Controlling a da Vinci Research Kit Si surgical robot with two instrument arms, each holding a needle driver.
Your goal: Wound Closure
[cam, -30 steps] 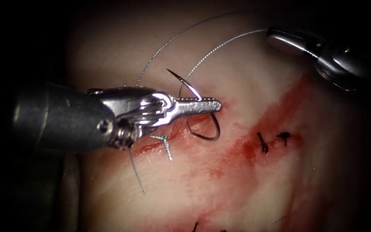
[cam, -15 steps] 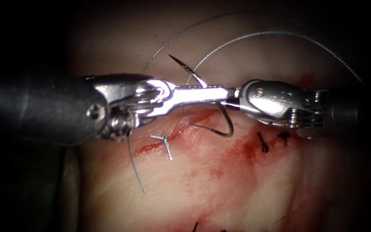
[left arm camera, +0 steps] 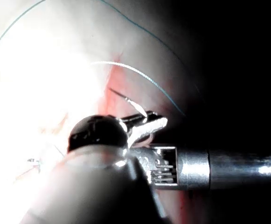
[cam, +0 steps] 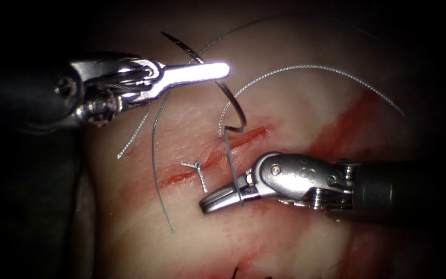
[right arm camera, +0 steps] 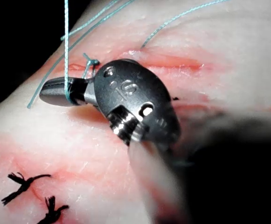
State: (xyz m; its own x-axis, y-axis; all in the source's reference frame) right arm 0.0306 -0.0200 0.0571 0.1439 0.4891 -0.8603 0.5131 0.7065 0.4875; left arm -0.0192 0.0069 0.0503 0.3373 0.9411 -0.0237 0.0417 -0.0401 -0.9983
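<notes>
My left gripper [cam: 218, 71] is clamped on the needle [cam: 223, 88] mid-curve, clear of the tissue [cam: 285, 93], above the cut [cam: 233, 142]. A knotted stitch [cam: 198, 173] sits on the cut beside a loose thread end [cam: 161, 170]. My right gripper [cam: 218, 200], nearer, has the thread [cam: 229, 155] looped around its closed jaws.

Surgical-training bench, lab setup: slab of tissue [cam: 285, 243] w/ a cut [cam: 218, 155], red fluid [cam: 336, 129] smears, knotted stitches [right arm camera: 28, 184], lit under endoscope, dark beyond tissue edges.
</notes>
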